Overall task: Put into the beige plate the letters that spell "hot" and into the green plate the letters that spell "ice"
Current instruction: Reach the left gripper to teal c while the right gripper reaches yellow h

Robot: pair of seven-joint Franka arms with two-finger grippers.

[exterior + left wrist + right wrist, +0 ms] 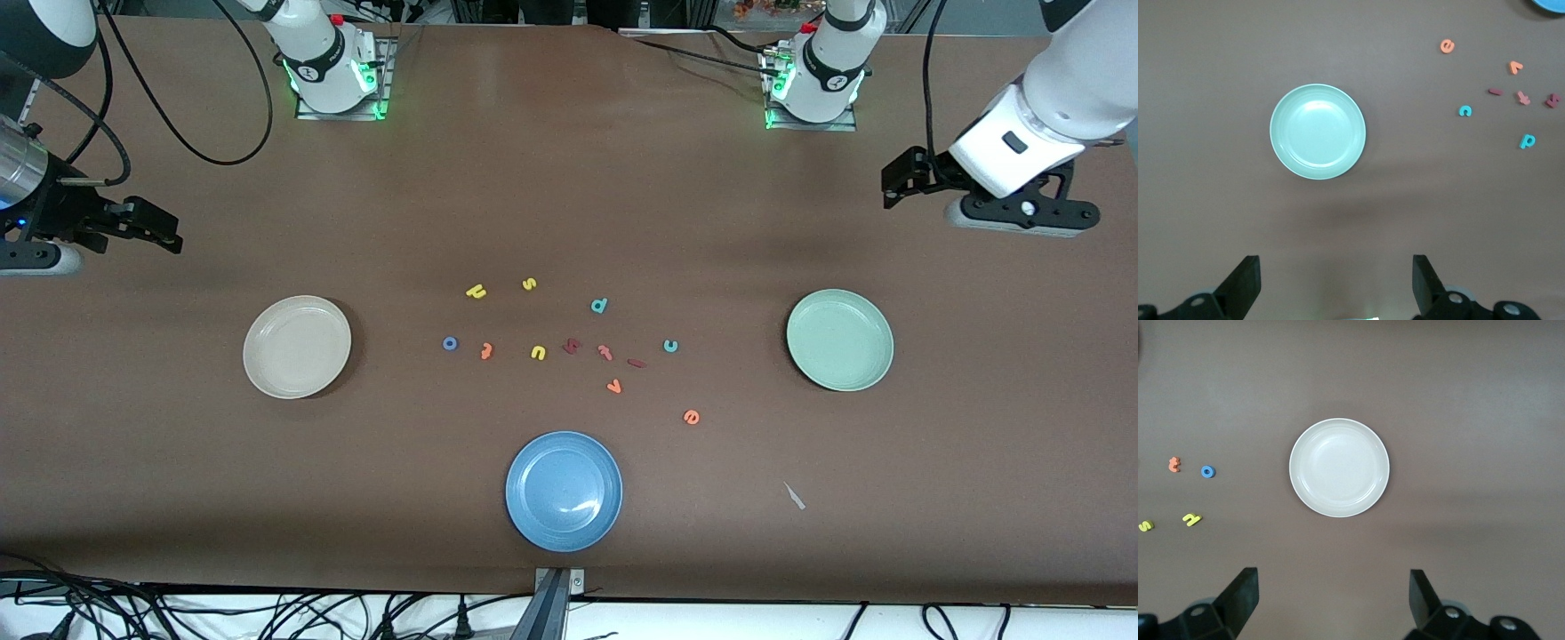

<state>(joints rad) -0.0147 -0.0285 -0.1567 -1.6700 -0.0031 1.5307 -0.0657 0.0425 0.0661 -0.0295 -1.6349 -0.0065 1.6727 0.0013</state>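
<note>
1. Front view: the left gripper [898, 182] hung empty with its jaws spread over bare table at the left arm's end, and the right gripper [158, 229] hung likewise, jaws apart, at the right arm's end; both arms were moving. The beige plate [297, 347] lay toward the right arm's end and the green plate [839, 340] toward the left arm's end, both empty. The letters lay scattered between them. The yellow "h" [476, 291] lay farther from the camera than the blue "o" [450, 343] and the orange "t" [486, 351], which sat close together. The teal "c" [670, 346], the dark red "i" [636, 363] and the orange "e" [691, 416] lay nearer the green plate. A blue plate [564, 491] lay nearest the camera.

2. Left wrist view: the fingertips [1245, 283] stood wide apart, nothing between them. The green plate, "c" [1464, 111], "i" [1495, 91] and "e" [1446, 45] were all visible, well apart from the plate.

3. Right wrist view: the fingertips [1243, 595] stood wide apart and empty. The "o" [1208, 471] and "t" [1174, 463] lay beside each other, the "h" [1191, 519] near them.

4. Handling, as judged: the letters appeared light, soft and flat, so a pinch should come straight down across a narrow stroke or across the ring, with light force; a thin piece could slide or flip under a misaligned finger
</note>
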